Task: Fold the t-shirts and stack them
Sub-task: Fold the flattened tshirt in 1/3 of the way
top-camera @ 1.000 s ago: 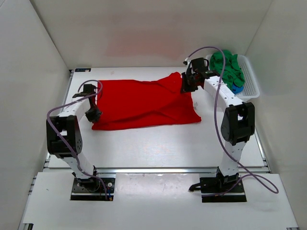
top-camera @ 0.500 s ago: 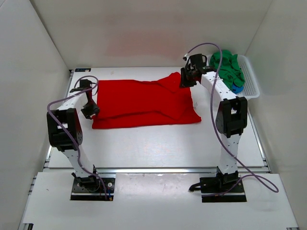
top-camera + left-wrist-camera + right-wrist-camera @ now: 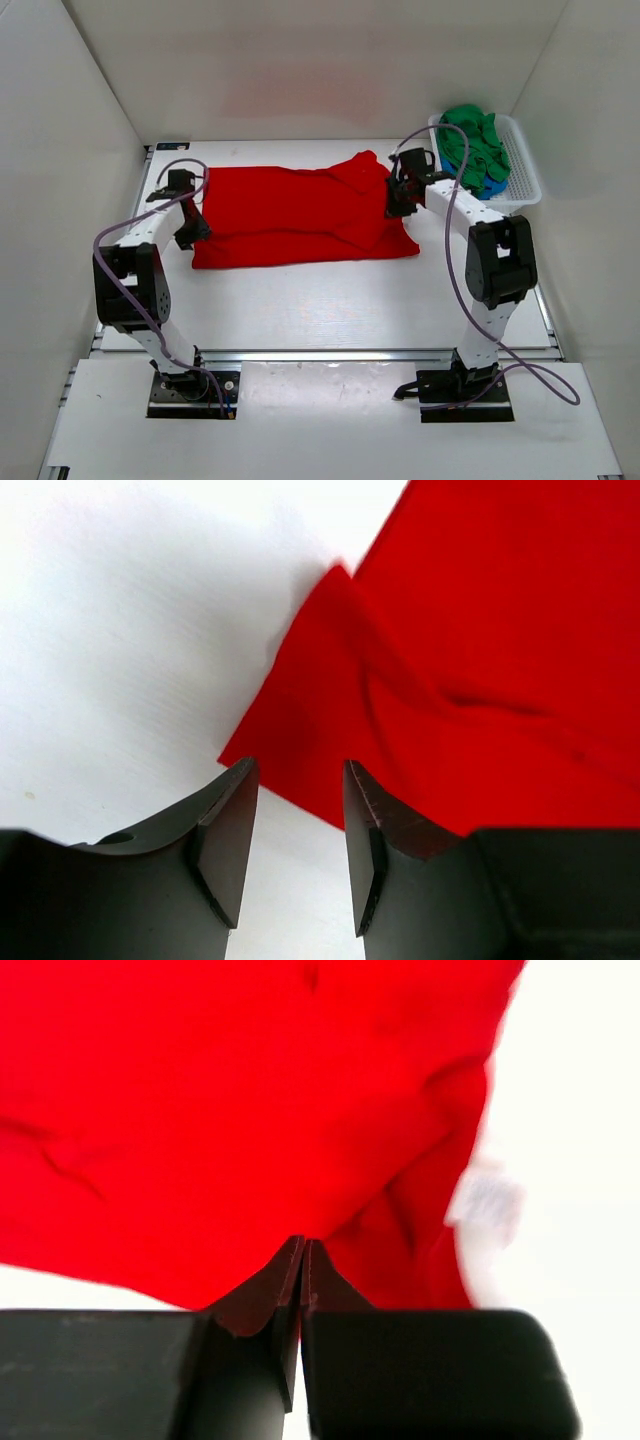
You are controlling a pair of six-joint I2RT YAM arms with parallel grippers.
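The red t-shirt (image 3: 300, 215) lies spread on the white table, folded lengthwise with a rumpled sleeve at its back right. My left gripper (image 3: 190, 228) hovers at the shirt's left edge. In the left wrist view it (image 3: 298, 780) is open and empty, with a pointed corner of the red cloth (image 3: 330, 680) just ahead. My right gripper (image 3: 398, 203) is over the shirt's right end. In the right wrist view it (image 3: 302, 1245) is shut, with the red cloth (image 3: 250, 1110) beneath and no cloth visibly pinched. The green t-shirt (image 3: 475, 140) and the blue t-shirt (image 3: 493, 185) lie bunched in the basket.
The white perforated basket (image 3: 528, 175) stands at the back right corner, close to my right arm. White walls enclose the table on the left, back and right. A blurred white patch (image 3: 485, 1200) shows at the shirt's right edge.
My left gripper has opened and let go of the shirt's left edge. My right gripper moved from the back edge toward the front, above the right end.
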